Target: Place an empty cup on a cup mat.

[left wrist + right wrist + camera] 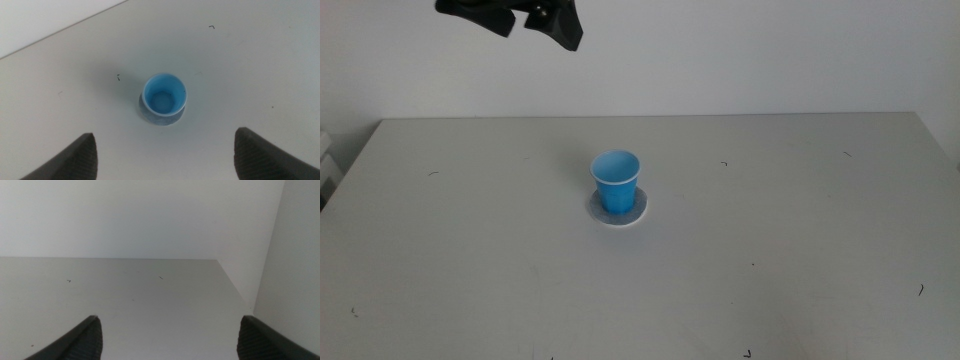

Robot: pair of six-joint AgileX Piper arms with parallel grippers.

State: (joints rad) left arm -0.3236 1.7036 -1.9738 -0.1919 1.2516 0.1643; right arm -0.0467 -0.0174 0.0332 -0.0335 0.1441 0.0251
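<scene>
The blue cup [616, 181] stands upright and empty on the grey cup mat [636, 213] in the middle of the table. My left gripper [535, 20] hangs high above the table at the back left, well clear of the cup. In the left wrist view its jaws stand wide apart with nothing between them [165, 155], and the cup [163, 98] shows from above on the mat [145, 113]. My right gripper [167, 340] is open and empty and out of the middle view. It faces bare table and wall.
The grey table [800, 260] carries only a few small dark specks. A white wall stands behind the table [740, 50]. The right wrist view shows the table's far corner against the wall [220, 262].
</scene>
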